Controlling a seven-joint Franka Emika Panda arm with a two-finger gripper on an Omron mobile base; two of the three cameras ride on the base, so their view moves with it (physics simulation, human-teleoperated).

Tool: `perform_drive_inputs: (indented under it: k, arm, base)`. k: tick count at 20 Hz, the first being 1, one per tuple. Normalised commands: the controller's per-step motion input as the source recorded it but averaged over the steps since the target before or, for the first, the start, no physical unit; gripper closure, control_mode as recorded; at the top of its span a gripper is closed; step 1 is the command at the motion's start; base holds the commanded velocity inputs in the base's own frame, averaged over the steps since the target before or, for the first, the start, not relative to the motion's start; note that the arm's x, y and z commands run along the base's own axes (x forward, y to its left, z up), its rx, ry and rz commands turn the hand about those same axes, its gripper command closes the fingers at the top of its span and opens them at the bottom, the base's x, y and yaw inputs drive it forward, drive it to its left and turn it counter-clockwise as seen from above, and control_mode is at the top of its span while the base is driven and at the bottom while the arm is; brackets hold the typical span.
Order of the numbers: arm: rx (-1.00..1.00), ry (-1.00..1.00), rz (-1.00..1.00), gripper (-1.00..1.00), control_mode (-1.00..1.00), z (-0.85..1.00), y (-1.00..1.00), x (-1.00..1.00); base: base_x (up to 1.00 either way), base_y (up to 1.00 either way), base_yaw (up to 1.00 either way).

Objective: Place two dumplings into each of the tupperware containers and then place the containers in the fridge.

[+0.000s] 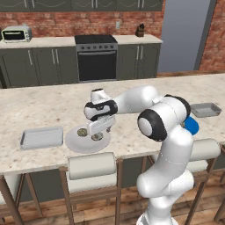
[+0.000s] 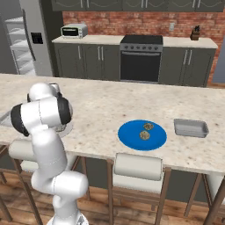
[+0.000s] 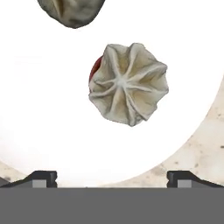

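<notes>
Below your spread gripper point(image 3: 112, 177) you see a pleated, pale grey-brown dumpling point(image 3: 128, 84) on the white plate point(image 3: 43, 122); a red patch, perhaps a marker, shows at its edge.

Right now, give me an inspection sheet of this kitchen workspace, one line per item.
Surface: speckled stone island counter, stools along its near edge.
Job's things: two dumplings on the white plate, one right under the hand, one beside it; two more dumplings on the blue plate. One tupperware container left of the white plate, another right of the blue plate, both with no dumplings in them. Fridge stands with one door open.
Clutter: nothing seen.
Gripper: gripper open, above the white plate, holding nothing.
Cables: nothing seen.
Surroundings: black oven, toaster oven, dark cabinets, brick wall.
</notes>
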Motion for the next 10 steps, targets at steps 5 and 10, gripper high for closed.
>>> perform_drive_inputs:
  k: [5, 10]
  arm:
    - [0.0, 0.0, 0.0, -1.0, -1.0, -0.34, 0.27, 0.37]
    - [0.0, 0.0, 0.0, -1.0, -1.0, -0.2, 0.09, 0.48]
  base:
    - [0.0, 0.0, 0.0]
    - [0.0, 0.0, 0.0]
